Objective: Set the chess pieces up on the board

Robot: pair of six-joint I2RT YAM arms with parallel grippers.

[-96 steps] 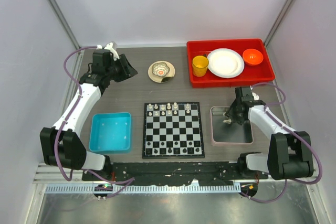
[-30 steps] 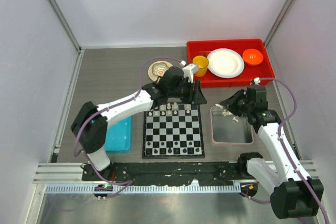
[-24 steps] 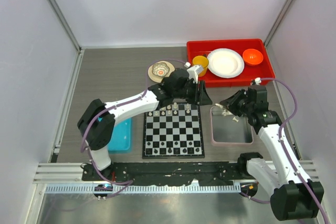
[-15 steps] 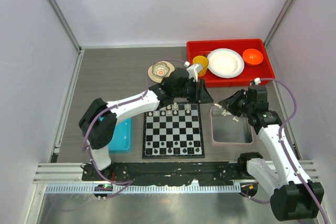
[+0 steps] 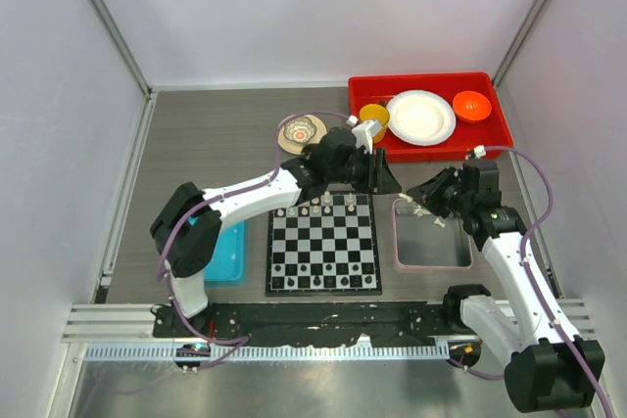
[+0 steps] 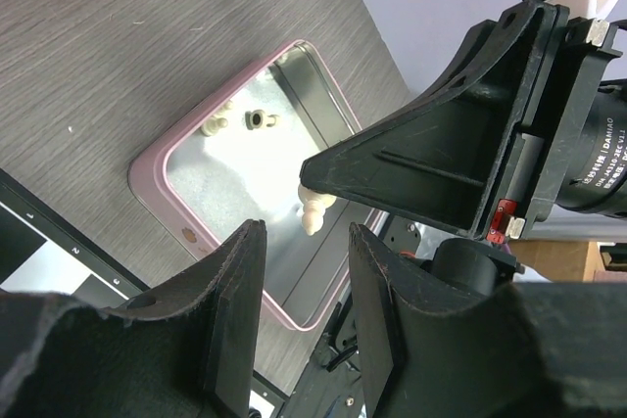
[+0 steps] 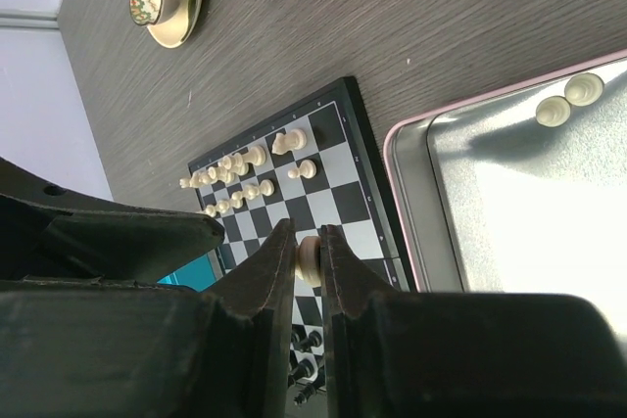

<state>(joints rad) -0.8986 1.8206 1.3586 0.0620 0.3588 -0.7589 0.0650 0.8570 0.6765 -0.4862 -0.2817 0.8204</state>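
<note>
The board point(image 5: 323, 242) lies at the table's middle, with cream chess pieces point(image 5: 313, 205) on its far rows and black pieces point(image 5: 323, 281) on its near rows. My right gripper point(image 5: 415, 199) hovers over the grey tray's point(image 5: 400, 237) far left corner. In the right wrist view it point(image 7: 306, 230) is shut on a cream chess piece point(image 7: 310, 257) above the board point(image 7: 338, 178). More cream pieces point(image 7: 563, 103) lie in the tray. My left gripper point(image 5: 384, 179) is open and empty at the board's far right corner; its wrist view point(image 6: 307, 232) looks at the held piece point(image 6: 313, 210).
A blue bin point(image 5: 223, 254) sits left of the board, partly under the left arm. A red tray point(image 5: 431, 144) at the back right holds a yellow cup point(image 5: 372, 118), a white plate point(image 5: 421, 116) and an orange bowl point(image 5: 471, 105). A patterned dish point(image 5: 299, 132) stands behind the board.
My left arm swung from the far left to the board's far right corner, close to the right gripper. My right gripper rose out of the tray with a cream piece.
</note>
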